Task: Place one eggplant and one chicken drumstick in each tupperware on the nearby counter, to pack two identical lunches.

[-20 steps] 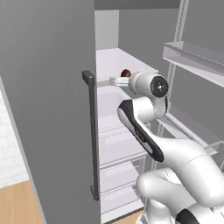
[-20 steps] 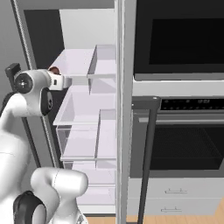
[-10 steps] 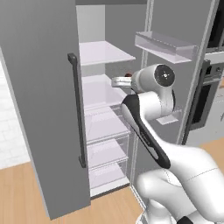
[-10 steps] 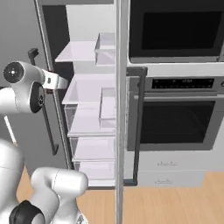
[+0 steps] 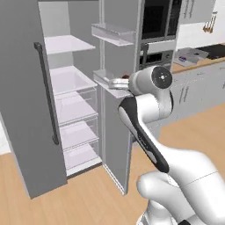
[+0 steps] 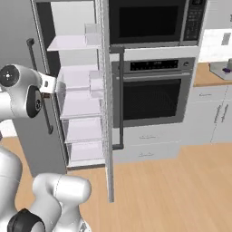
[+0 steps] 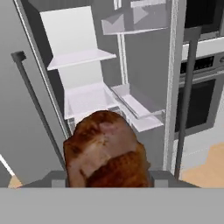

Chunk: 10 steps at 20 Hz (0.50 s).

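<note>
A brown chicken drumstick [image 7: 103, 151] fills the lower middle of the hand view, with my gripper [image 7: 107, 180] shut on it. In the left base view the gripper [image 5: 117, 82] hangs in front of the open fridge, a bit of the drumstick [image 5: 125, 77] showing behind it. From the right base view the gripper [image 6: 55, 84] sits at the fridge's left edge. Far to the right, light-grey tupperware [image 5: 190, 55] stands on the wooden counter [image 5: 193, 66], also seen as tupperware [image 6: 224, 69] on the counter [image 6: 206, 78]. A small purple spot lies in it, too small to name as the eggplant.
The fridge [image 5: 70, 83] stands open with white shelves and drawers; its left door [image 5: 26, 110] carries a dark bar handle, and the right door [image 6: 105, 90] stands edge-on. A wall oven [image 6: 154, 97] and microwave [image 6: 149, 20] sit to the right. Wooden floor [image 6: 172, 190] spreads below.
The whole picture has shifted: the base has backed away from the fridge and turned right, bringing the oven and counter into view. The gripper still holds the drumstick.
</note>
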{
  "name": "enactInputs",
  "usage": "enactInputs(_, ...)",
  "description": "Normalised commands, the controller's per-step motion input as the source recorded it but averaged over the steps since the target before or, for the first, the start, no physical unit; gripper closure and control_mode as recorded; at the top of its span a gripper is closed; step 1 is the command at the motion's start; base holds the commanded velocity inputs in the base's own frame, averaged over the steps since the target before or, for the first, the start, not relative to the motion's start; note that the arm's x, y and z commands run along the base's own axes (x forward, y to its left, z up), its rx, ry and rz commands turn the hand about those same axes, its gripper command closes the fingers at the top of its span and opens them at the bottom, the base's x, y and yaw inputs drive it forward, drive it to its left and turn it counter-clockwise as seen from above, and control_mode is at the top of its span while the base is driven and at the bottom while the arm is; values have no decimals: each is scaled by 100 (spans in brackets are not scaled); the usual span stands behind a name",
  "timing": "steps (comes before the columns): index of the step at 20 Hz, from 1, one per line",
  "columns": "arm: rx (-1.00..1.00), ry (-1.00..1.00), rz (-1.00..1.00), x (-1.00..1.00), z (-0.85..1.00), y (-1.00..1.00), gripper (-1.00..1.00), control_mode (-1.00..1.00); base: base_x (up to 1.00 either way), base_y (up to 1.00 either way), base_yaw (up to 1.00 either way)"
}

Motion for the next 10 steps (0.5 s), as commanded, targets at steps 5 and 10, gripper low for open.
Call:
enactInputs(5,0,0,0,0,0,0,100,100,-62,-89,-58)
enactInputs(10,0,0,0,0,0,0,100,100,35,-100,-37)
